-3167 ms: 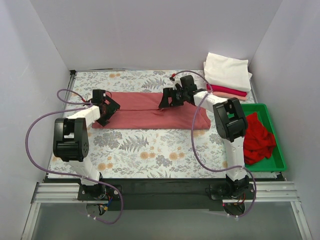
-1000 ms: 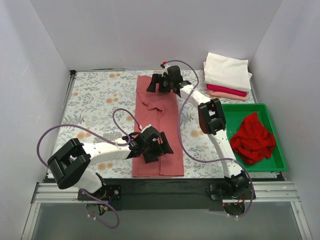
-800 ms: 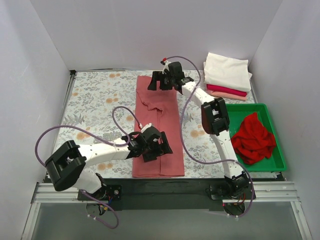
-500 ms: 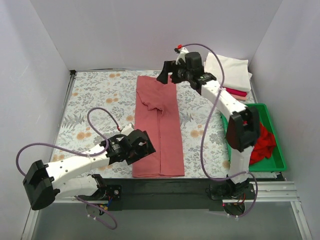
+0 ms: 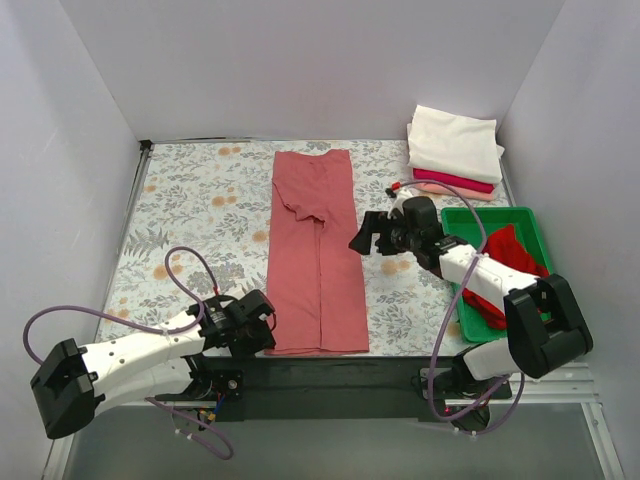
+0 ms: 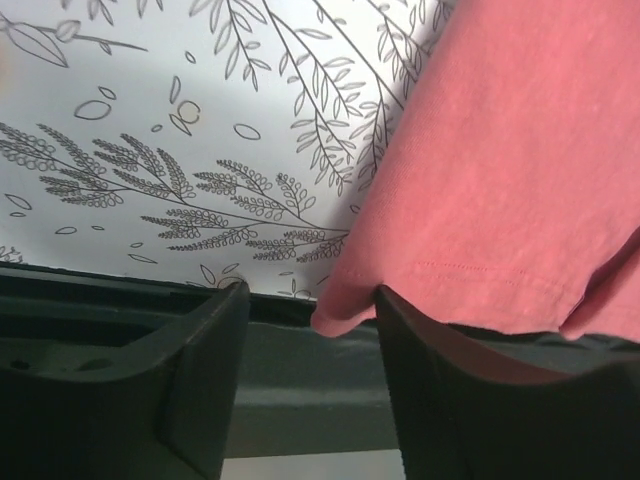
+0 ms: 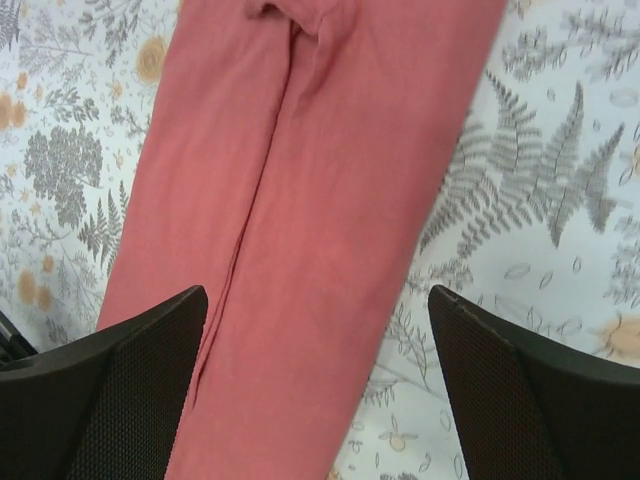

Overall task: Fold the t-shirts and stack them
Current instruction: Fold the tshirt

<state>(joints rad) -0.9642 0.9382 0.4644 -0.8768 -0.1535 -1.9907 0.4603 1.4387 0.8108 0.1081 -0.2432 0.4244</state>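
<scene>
A dusty salmon-red t-shirt (image 5: 315,250) lies flat as a long narrow strip running from the far side of the table to its near edge. My left gripper (image 5: 265,335) is open and low at the shirt's near-left corner. In the left wrist view (image 6: 310,385) that corner (image 6: 345,310) hangs over the table edge between the fingers, not pinched. My right gripper (image 5: 358,243) is open and empty just right of the shirt's middle. In the right wrist view (image 7: 320,400) the shirt (image 7: 300,200) lies below it.
A stack of folded shirts sits at the back right: white (image 5: 455,140) on crimson (image 5: 455,181) on peach (image 5: 462,192). A green tray (image 5: 548,325) at the right holds a crumpled bright red shirt (image 5: 510,270). The floral cloth (image 5: 200,200) covers the table.
The shirt was turned from crosswise to lengthwise. Since then both grippers have let go: the left drew back to the near edge, and the right swung from the far end to beside the shirt's middle.
</scene>
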